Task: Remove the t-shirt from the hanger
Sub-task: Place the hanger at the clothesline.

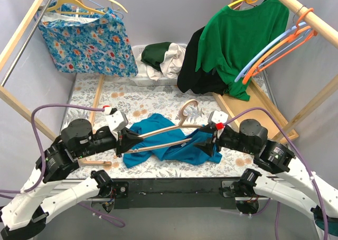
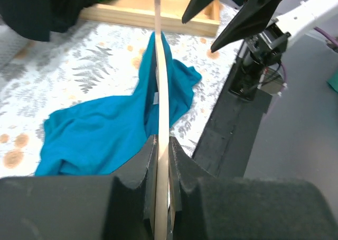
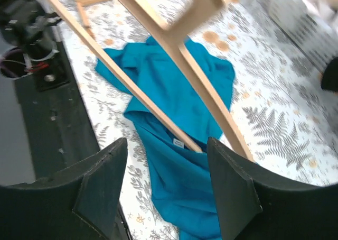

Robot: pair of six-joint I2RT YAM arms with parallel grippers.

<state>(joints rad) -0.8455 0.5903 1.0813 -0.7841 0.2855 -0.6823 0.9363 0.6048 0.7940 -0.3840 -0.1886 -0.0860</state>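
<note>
A teal t-shirt [image 1: 169, 147] lies crumpled on the floral table cover, and a wooden hanger [image 1: 174, 129] is raised over it. The hanger's right end still passes into the shirt's collar [image 3: 182, 142]. My left gripper [image 1: 128, 139] is shut on the hanger's left end, and the bar [image 2: 162, 108] runs straight out from between the jaws [image 2: 162, 145] over the t-shirt [image 2: 105, 129]. My right gripper [image 1: 214, 145] stands open just above the t-shirt [image 3: 179, 86], its fingers apart on either side of the collar [image 3: 166, 142], holding nothing. The hanger's arms [image 3: 211, 102] meet at the neck under the hook.
A wooden rack frames the table. A green shirt [image 1: 237, 34] and a black garment [image 1: 193, 65] hang at the back right beside orange and blue hangers [image 1: 274, 49]. A floral garment [image 1: 84, 39] hangs back left. A white bin [image 1: 153, 79] of clothes stands at the back.
</note>
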